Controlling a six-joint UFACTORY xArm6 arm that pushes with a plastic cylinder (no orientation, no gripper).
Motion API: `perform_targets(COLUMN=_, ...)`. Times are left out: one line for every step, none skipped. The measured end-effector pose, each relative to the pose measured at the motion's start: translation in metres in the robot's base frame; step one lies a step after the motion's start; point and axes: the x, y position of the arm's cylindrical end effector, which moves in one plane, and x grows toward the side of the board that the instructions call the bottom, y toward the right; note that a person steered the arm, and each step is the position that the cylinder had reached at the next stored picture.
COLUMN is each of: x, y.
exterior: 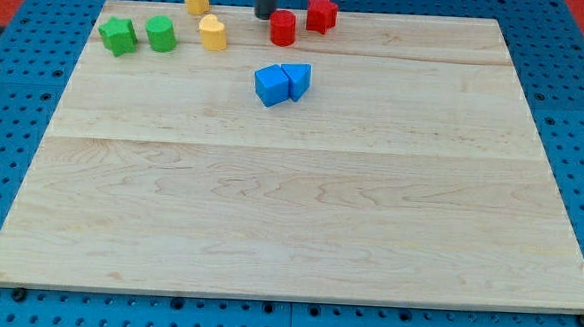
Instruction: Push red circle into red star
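Red circle (pixel 283 29) sits just left of the red star (pixel 322 14), barely apart, my tip (pixel 265 17) close at its far-left — no gripper here, one short shove remains.

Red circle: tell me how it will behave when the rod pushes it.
The red circle looks like a short, flat-based cylinder, so it should slide, not roll or tip. Its round side may let it slip off my tip, which sits just to its left. The wooden board looks smooth, so it probably moves easily toward the red star.
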Motion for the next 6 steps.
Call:
perform_targets(x=0.035, y=0.006)
perform_targets(x=0.045, y=0.046)
perform_targets(x=0.025, y=0.073)
perform_targets(x=0.05, y=0.048)
perform_targets(x=0.06, y=-0.032)
perform_targets(x=0.061, y=-0.075)
